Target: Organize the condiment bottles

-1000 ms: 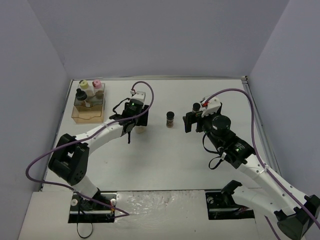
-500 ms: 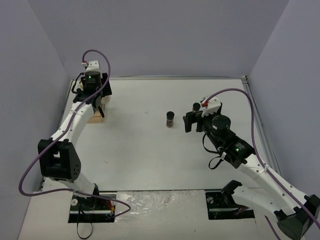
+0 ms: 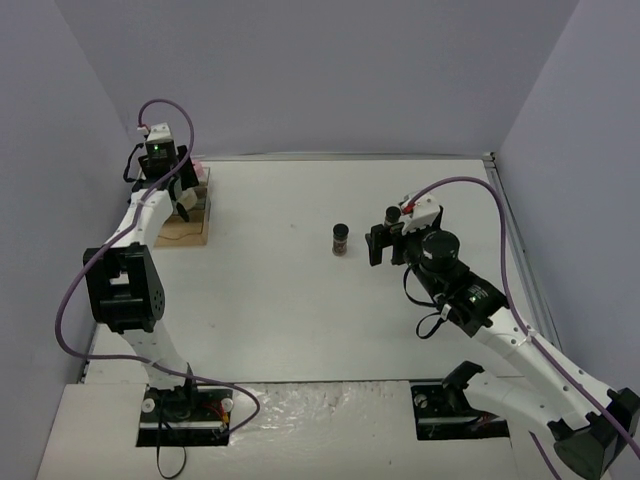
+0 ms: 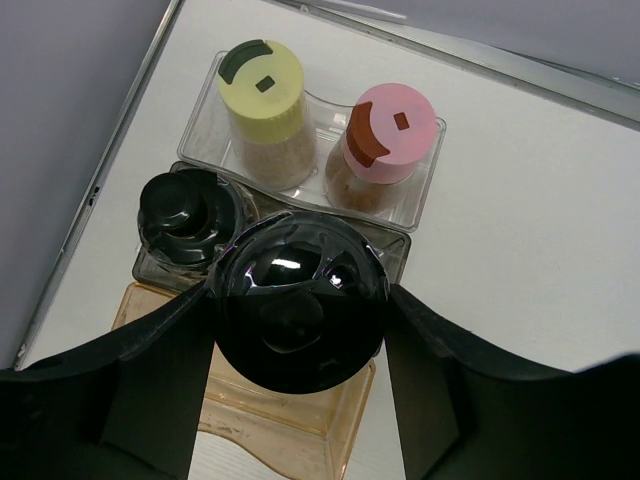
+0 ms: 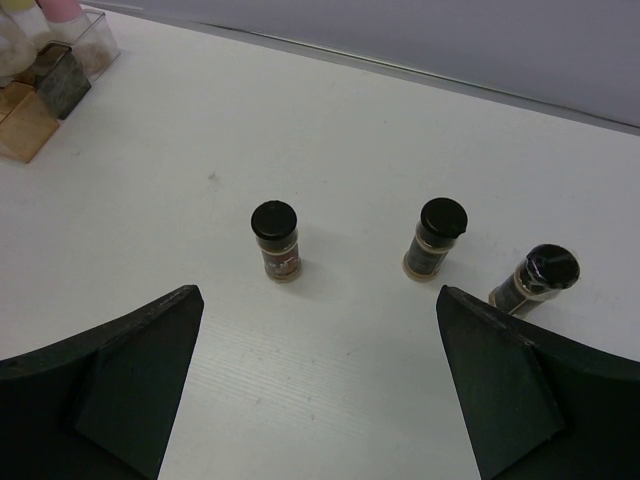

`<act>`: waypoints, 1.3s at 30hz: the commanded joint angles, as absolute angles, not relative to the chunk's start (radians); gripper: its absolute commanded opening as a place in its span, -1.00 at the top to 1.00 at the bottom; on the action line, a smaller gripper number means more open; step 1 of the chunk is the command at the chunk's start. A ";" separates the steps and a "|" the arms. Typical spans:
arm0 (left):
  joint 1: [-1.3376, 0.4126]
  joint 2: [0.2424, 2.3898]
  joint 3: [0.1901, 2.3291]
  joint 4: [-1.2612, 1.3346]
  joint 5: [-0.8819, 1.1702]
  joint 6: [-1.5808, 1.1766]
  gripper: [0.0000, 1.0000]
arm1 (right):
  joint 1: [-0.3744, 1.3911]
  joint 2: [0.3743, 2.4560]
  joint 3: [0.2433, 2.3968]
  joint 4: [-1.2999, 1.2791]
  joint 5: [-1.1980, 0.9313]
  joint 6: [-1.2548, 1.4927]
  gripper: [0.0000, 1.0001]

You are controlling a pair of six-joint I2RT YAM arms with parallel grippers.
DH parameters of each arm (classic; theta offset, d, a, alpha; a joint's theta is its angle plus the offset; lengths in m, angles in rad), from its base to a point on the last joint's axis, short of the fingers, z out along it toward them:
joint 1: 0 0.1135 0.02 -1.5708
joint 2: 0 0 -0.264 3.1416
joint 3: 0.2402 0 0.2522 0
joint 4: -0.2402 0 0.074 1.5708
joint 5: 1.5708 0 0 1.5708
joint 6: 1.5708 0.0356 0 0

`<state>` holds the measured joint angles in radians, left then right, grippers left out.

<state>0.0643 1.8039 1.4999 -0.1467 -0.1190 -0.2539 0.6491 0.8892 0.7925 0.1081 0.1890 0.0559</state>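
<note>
My left gripper [image 4: 300, 335] is shut on a large black knob-topped jar [image 4: 300, 300] and holds it over the right middle compartment of the rack [image 4: 285, 435]. Next to it in the rack stand another black knob-topped jar [image 4: 185, 205], a yellow-capped jar [image 4: 262, 80] and a pink-capped jar [image 4: 393, 122]. In the top view the left gripper [image 3: 183, 198] is at the far left. My right gripper [image 5: 320, 380] is open and empty, short of three small black-capped jars [image 5: 274, 222] [image 5: 442, 218] [image 5: 545, 270] standing on the table.
The rack [image 3: 180, 232] stands at the table's far left, near the left wall. One small jar [image 3: 341, 238] stands mid-table; another [image 3: 392, 214] is just behind the right gripper [image 3: 385, 245]. The rack's wooden front compartment holds nothing.
My left arm has swung from mid-table back and left to the rack, carrying the black knob-topped jar. The right arm has not moved.
</note>
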 commanded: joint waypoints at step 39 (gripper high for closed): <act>0.068 1.911 1.546 -0.020 -0.049 -0.228 -0.45 | 0.652 0.927 0.799 0.176 0.222 0.053 -1.00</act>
